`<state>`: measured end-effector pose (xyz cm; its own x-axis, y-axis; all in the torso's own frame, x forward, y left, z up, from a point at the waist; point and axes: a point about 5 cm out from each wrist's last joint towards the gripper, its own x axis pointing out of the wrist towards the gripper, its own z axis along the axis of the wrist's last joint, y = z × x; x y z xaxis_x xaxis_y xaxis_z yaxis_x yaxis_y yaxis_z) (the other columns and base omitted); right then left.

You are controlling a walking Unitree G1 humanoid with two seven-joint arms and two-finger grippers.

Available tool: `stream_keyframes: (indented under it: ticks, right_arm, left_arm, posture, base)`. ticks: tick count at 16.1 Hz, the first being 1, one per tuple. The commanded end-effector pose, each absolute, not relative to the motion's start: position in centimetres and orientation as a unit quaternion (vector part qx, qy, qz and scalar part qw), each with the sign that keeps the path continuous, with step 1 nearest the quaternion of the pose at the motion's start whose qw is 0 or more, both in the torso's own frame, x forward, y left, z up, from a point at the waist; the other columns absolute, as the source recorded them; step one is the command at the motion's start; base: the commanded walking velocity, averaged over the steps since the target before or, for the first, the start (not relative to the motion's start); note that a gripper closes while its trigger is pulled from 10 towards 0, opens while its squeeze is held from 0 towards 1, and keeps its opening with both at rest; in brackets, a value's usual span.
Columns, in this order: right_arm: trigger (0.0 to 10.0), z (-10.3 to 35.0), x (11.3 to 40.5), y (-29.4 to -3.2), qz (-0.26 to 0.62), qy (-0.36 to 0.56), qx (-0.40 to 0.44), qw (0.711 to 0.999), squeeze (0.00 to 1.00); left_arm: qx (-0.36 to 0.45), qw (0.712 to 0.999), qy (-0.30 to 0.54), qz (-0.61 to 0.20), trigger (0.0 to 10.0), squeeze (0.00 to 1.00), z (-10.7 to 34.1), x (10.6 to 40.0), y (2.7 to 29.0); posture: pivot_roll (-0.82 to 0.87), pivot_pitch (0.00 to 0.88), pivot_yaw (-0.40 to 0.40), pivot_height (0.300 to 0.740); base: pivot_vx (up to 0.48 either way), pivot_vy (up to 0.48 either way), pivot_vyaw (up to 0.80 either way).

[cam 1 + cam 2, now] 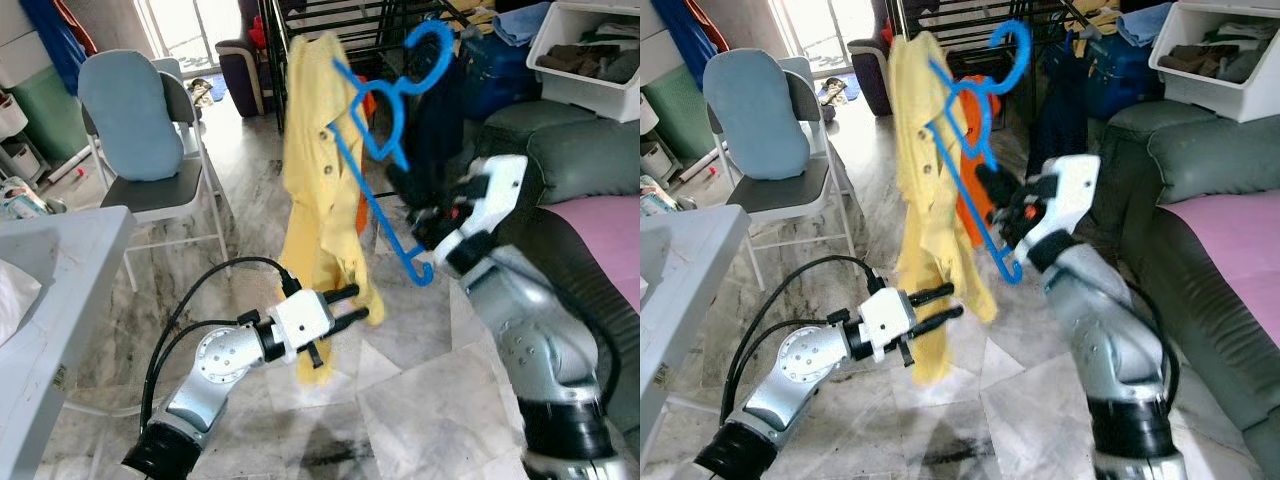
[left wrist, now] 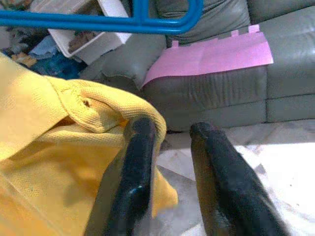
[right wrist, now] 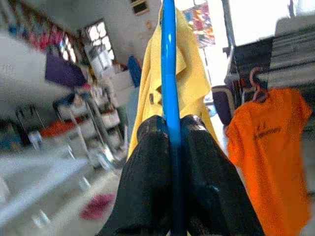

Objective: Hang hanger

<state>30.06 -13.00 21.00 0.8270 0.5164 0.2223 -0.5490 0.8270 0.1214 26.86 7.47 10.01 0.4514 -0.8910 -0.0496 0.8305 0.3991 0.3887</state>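
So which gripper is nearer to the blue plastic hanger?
Right. The right gripper is clamped on the blue plastic hanger; the left gripper sits lower, by the yellow shirt's hem.

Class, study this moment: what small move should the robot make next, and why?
Probably use the left gripper to bring the shirt's loose side onto the blue hanger's bare end, while the right gripper holds the hanger. The yellow shirt is only on one end of the hanger, the hook is free in the air, and the open left gripper is by the hem.
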Motion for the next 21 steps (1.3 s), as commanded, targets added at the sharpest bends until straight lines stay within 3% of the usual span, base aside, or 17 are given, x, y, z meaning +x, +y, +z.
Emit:
stream_keyframes:
  ticks: [1,4,11,21]
  right_arm:
    - [10.0,22.2,29.2,-12.3,0.298,-0.135,0.062,0.943,0.00]
    - [10.0,20.7,28.3,-12.3,0.301,-0.130,0.024,0.945,0.00]
    - [10.0,17.4,25.6,-12.8,0.334,-0.107,-0.038,0.936,0.00]
    - [10.0,18.2,23.8,-12.0,0.413,-0.110,-0.008,0.904,0.00]
  left_arm:
    - [0.182,0.828,-0.071,-0.526,10.0,1.00,9.7,26.6,7.9]
    - [0.178,0.837,-0.062,-0.514,10.0,1.00,9.3,26.5,8.9]
    - [0.185,0.914,-0.061,-0.357,10.0,1.00,9.9,29.2,11.7]
    - [0.187,0.962,-0.087,-0.179,10.0,1.00,12.8,34.1,14.0]
  posture:
    - [-0.22,0.000,0.093,0.740]
    - [-0.22,0.000,0.093,0.740]
    - [-0.22,0.000,0.088,0.740]
    - [-0.24,0.000,0.103,0.740]
  base:
    - [0.000,0.000,0.00]
    - [0.000,0.000,0.00]
    - [0.000,0.000,0.00]
    - [0.000,0.000,0.00]
